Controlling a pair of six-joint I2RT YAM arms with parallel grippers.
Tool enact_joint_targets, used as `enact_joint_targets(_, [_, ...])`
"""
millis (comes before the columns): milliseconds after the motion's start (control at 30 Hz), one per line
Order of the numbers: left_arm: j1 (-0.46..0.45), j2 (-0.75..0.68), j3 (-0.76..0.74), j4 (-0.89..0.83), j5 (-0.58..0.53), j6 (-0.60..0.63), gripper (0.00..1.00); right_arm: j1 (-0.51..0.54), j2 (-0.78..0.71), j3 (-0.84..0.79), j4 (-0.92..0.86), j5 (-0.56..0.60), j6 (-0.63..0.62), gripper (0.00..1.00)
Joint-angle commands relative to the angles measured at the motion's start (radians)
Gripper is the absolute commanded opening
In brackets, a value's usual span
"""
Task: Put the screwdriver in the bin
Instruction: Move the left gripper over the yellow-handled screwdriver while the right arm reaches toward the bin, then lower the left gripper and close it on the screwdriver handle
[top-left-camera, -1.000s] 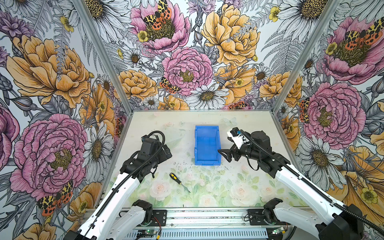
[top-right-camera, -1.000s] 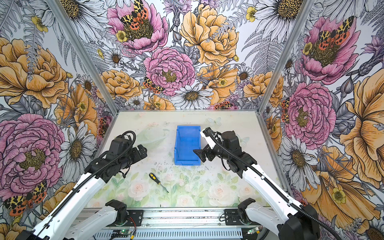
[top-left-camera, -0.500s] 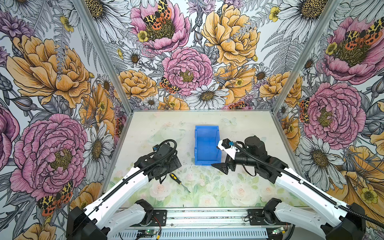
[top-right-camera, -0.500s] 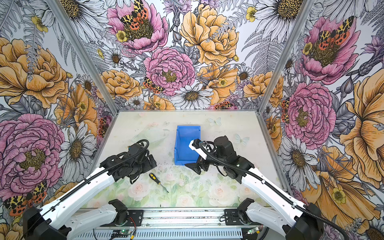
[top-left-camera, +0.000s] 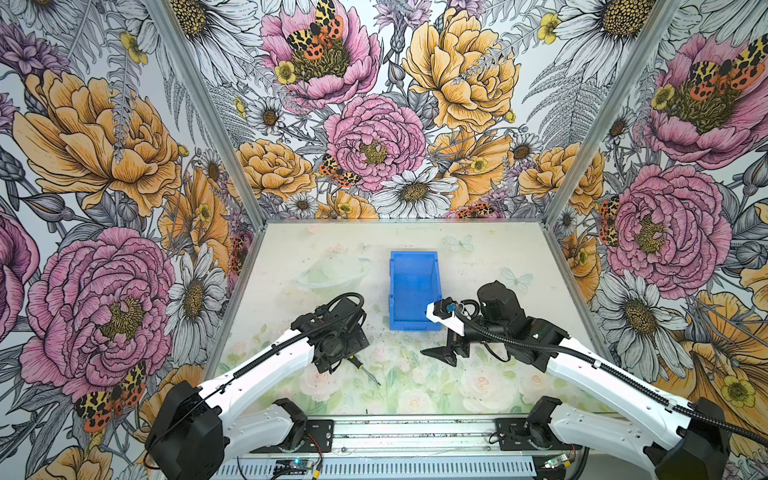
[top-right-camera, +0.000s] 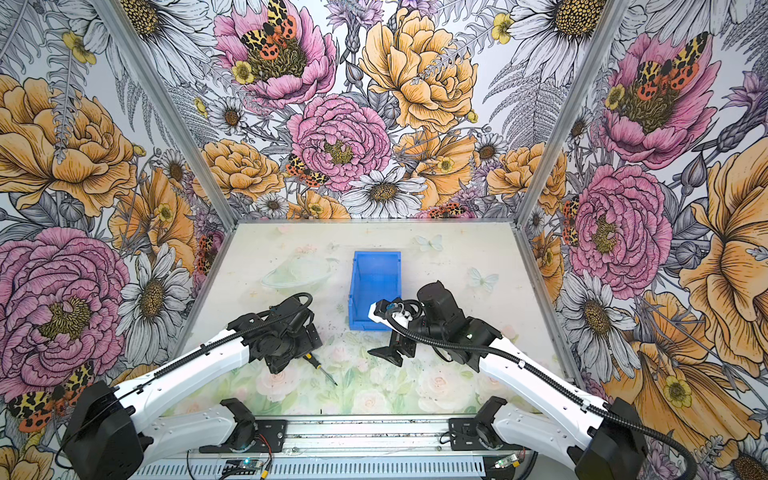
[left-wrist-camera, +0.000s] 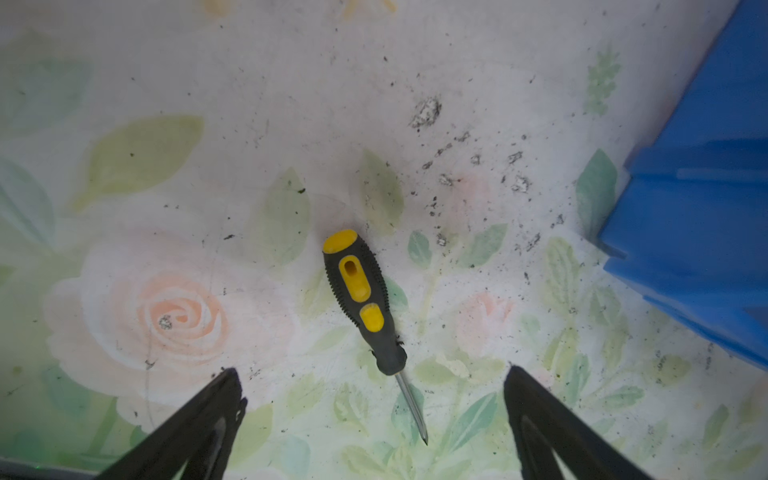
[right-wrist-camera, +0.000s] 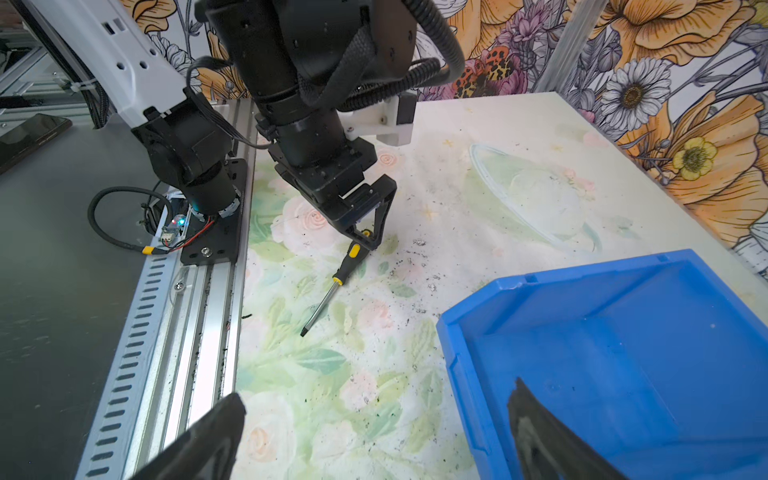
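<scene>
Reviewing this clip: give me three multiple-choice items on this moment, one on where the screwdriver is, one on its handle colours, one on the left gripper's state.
1. Where is the screwdriver?
A. Lying on the table, outside the bin
B. Inside the bin
C. Lifted off the surface in closed jaws

2. What colours is its handle?
A. Red and white
B. All green
C. Black and yellow

3. How does the left gripper stand?
A. Shut on the screwdriver
B. Open above the screwdriver, holding nothing
C. Shut and empty

Answers:
1 A: both wrist views show it flat on the flowered surface, apart from the blue wall.
2 C: the left wrist view shows a ribbed black grip with yellow insets and cap.
3 B: the left wrist view shows its two fingers wide apart, and the tool lies untouched on the surface.
</scene>
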Motion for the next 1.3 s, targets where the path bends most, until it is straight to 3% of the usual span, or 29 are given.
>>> enact_joint_targets(0, [-0.001,0.007,-0.031,0.084,0.026,-0.053,0.98,0.012,0.021,0.018,-0.013,-0.028,-0.035,0.99])
enact_joint_targets(367, [-0.01,0.095,-0.049,0.135,0.011,-0.071,0.93,0.03,0.032,0.006,-0.024,0.034,-0.026,0.99])
enact_joint_targets(667, [-0.013,0.146,-0.05,0.138,-0.032,-0.109,0.69,0.035,0.024,-0.002,-0.021,0.058,-0.018,0.99])
enact_joint_targets(900, [-0.025,0.19,-0.041,0.138,-0.04,-0.105,0.65,0.035,0.011,-0.008,-0.021,0.076,-0.012,0.99])
enact_joint_targets(1267, [-0.06,0.239,-0.05,0.156,-0.052,-0.139,0.47,0.036,-0.007,-0.021,-0.02,0.087,-0.005,0.99])
